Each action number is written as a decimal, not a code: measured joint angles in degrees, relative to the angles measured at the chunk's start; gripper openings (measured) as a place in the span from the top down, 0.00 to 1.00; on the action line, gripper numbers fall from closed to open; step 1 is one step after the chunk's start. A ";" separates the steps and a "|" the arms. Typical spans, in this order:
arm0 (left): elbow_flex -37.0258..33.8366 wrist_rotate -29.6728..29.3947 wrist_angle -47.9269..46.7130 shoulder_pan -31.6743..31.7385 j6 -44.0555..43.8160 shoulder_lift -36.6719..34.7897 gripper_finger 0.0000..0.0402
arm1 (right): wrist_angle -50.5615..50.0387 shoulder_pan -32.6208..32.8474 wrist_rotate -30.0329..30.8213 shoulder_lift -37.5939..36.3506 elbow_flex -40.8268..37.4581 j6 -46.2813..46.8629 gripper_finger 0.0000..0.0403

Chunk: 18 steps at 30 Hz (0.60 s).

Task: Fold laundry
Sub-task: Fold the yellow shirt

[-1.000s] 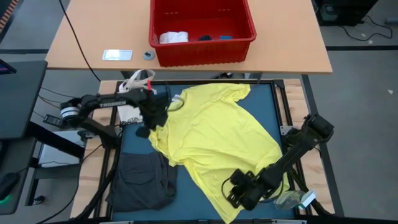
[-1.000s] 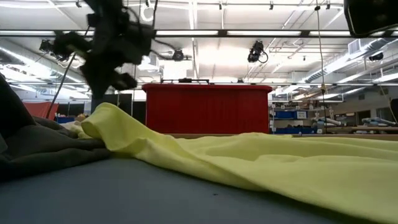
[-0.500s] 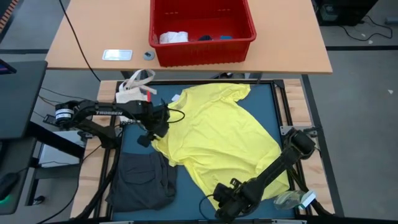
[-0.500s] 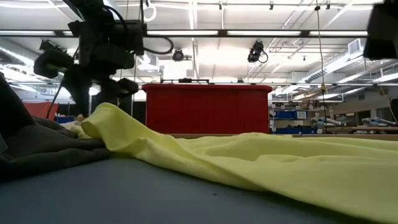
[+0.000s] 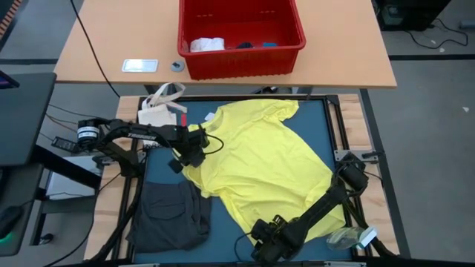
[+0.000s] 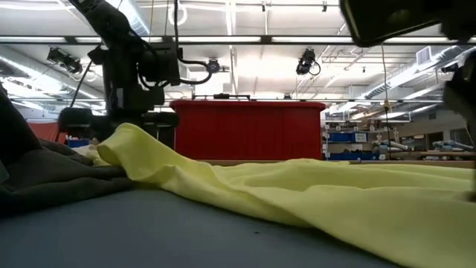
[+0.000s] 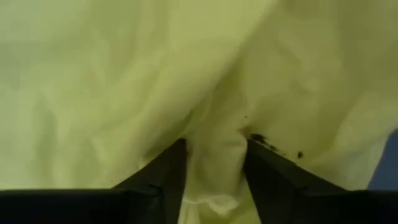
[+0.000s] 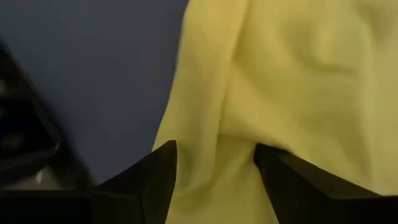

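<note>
The yellow T-shirt [image 5: 260, 163] lies spread and rumpled on the dark blue mat [image 5: 159, 167]. My left gripper [image 5: 187, 150] points down at the shirt's left edge, open, with a raised fold [image 7: 214, 155] between its fingers. My right gripper [image 5: 266, 241] is at the shirt's near hem, open, its fingers astride the hem's edge fold [image 8: 211, 124]. A dark grey garment [image 5: 171, 211] lies bunched on the mat at the near left. White, dark and blue pieces sit in the red basket [image 5: 241, 37]. My left gripper comes from above with its fingers [image 7: 171, 174] on either side of the shirt's raised fold; whether they touch the cloth I cannot tell. My right gripper comes slanting from above, its fingers [image 8: 273, 174] on either side of the hem edge; whether they touch it I cannot tell.
The red basket stands on the wooden table [image 5: 111, 44] beyond the mat. A white bag with strap handles [image 5: 159, 111] lies at the mat's far left corner. A clear plastic item [image 5: 352, 237] lies by the near right corner. Bare mat shows between the grey garment and the hem.
My left gripper has come down and toward the near edge, onto the shirt's left edge, and its wrist has rolled. My right gripper has gone toward the table's left edge along the shirt's near hem and sunk a little. The shirt has kept its shape.
</note>
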 joint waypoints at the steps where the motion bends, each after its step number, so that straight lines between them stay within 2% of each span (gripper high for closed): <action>1: -0.41 -0.13 0.82 0.00 -0.67 0.00 0.65 | 0.10 -0.18 0.15 0.13 0.01 0.37 0.42; 5: -1.06 -1.60 1.28 0.49 -2.84 0.02 0.82 | 0.15 -0.87 -1.74 0.73 0.00 0.14 0.47; 8: -0.84 -3.30 0.63 1.52 -7.21 0.04 0.96 | -2.32 -1.38 -4.75 0.81 0.01 -0.42 0.61; 11: 0.99 -4.07 -3.35 2.50 -14.23 0.04 0.98 | -6.71 -1.87 -9.93 -0.31 -0.01 -0.55 0.88; 12: 1.91 -4.13 -5.69 2.68 -16.73 0.04 0.99 | -8.69 -1.96 -11.31 -1.09 -0.14 -1.08 0.94; 15: 5.33 -4.14 -12.66 3.10 -23.70 -0.55 0.99 | -15.41 -1.54 -12.07 -3.69 -0.61 0.69 0.97; 18: 9.71 -4.70 -18.40 2.95 -26.99 -2.84 0.99 | -22.41 -1.15 -10.44 -9.63 -0.49 2.60 0.98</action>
